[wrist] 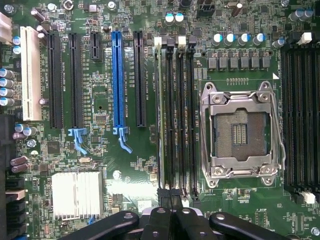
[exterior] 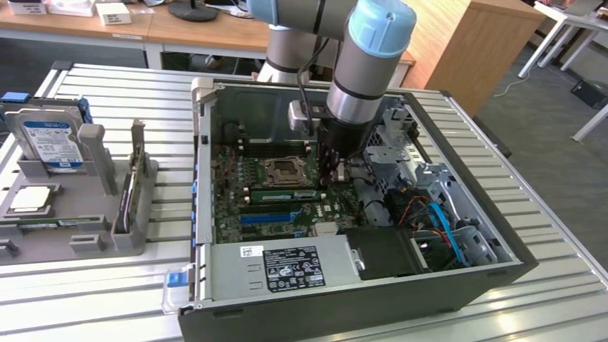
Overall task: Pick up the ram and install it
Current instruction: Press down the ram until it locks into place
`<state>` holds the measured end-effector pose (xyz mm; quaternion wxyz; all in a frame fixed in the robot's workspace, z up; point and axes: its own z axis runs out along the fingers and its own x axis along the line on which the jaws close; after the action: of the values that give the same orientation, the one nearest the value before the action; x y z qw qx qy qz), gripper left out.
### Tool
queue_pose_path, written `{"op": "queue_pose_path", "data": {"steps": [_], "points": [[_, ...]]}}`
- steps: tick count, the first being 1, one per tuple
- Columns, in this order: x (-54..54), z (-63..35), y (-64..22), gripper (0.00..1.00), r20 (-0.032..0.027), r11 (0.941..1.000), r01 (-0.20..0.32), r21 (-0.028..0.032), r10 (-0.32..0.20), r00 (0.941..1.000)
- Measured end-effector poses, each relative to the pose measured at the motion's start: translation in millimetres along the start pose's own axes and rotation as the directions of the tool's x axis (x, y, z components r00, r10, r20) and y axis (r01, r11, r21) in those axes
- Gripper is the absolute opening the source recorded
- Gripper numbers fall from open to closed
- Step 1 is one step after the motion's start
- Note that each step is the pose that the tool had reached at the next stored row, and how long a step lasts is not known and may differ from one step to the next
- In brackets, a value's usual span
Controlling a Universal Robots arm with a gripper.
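The grey robot arm with a pale blue joint cap (exterior: 366, 64) reaches down into the open black computer case (exterior: 494, 274) lying on its side on the ribbed metal tabletop (exterior: 95, 299); the tool (wrist: 170, 220) hangs just above the green motherboard (wrist: 100, 107), its black fingers (wrist: 159, 224) drawn together with nothing between them; in the wrist view they sit right at the end of the bank of black memory slots (wrist: 179, 115) beside the silver square processor socket (wrist: 242, 132).

The ram, a long thin green circuit-board stick (wrist: 160, 115), stands edge-on in the slot of that bank farthest from the socket, running its whole length; in the exterior view it shows as a green strip (exterior: 280, 193) just below the socket; whether its end latches are closed cannot be told.

On the far side of the ram lie the long blue expansion slot (wrist: 117, 80), black slots and a white slot (wrist: 31, 75); a finned silver heatsink (wrist: 77, 194) sits near them.

At the exterior view's left, well apart from the case, a grey parts holder (exterior: 90, 239) carries an upright silver hard drive with a blue-and-white label (exterior: 53, 146) and an upright card with a metal bracket (exterior: 133, 178); a silver power supply with a black label (exterior: 285, 269) fills the case's near edge.
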<state>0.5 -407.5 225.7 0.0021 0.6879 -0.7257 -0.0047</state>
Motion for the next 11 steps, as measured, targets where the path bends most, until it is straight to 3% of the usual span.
{"op": "queue_pose_path", "data": {"steps": [11], "points": [[0.2, 2.4, 0.0, 0.11, -0.0007, 1.0, 0.0, -0.0002, 0.0, 1.0]]}}
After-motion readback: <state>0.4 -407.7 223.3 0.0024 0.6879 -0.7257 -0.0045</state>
